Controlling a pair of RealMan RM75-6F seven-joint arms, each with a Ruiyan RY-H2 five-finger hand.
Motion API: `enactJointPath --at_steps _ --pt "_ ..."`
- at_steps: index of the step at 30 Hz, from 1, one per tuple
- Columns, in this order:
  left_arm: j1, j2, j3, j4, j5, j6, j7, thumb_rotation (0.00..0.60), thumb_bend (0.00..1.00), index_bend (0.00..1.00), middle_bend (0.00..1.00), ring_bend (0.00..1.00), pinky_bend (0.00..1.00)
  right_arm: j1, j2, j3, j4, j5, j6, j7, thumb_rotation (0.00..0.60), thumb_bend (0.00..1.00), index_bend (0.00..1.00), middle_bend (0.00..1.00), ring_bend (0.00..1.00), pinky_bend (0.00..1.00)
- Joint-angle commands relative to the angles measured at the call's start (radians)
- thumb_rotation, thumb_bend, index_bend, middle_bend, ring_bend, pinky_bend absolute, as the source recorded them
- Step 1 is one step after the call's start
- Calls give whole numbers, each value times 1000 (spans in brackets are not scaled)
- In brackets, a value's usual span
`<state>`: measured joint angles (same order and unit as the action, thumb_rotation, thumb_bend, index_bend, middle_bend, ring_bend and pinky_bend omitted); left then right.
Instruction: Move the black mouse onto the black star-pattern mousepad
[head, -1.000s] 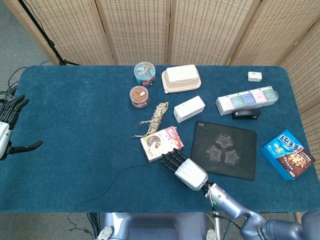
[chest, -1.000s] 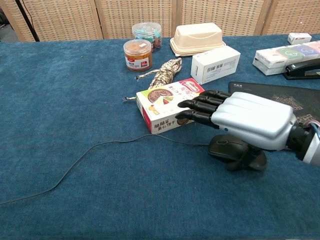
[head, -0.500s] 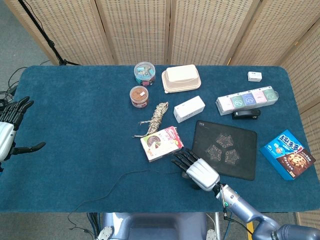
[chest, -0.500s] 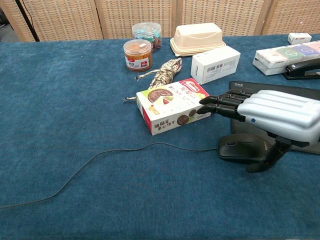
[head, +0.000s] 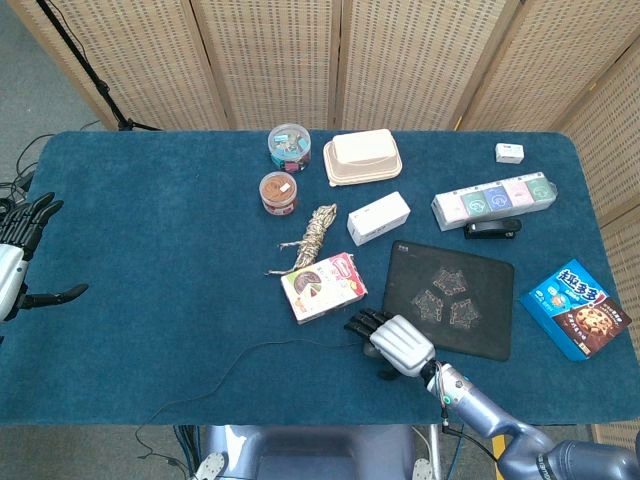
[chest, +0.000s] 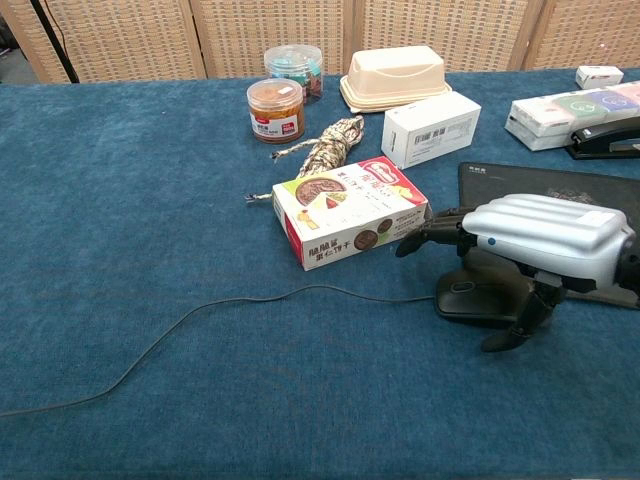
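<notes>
Right hand (chest: 545, 240) lowered onto black mouse (chest: 478, 296); fingers (chest: 432, 237) curled since earlier.

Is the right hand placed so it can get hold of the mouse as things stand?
Probably yes. The right hand arches right over the mouse, fingers toward the snack box, thumb down by the mouse's near side. Nothing lies between them; whether it grips yet, I cannot tell.
</notes>
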<state>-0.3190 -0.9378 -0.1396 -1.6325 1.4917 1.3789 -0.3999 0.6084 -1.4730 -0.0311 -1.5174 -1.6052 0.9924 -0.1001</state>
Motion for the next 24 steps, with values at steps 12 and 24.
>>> enactJointPath --at_steps 12,24 --pt "0 0 -1 1 2 -6 -3 600 48 0 0 0 0 -8 -49 11 54 6 31 19 600 0 341 417 372 521" --pt "0 2 1 0 5 -11 -5 600 48 0 0 0 0 -15 -71 3 90 -18 63 46 600 182 355 455 420 615"
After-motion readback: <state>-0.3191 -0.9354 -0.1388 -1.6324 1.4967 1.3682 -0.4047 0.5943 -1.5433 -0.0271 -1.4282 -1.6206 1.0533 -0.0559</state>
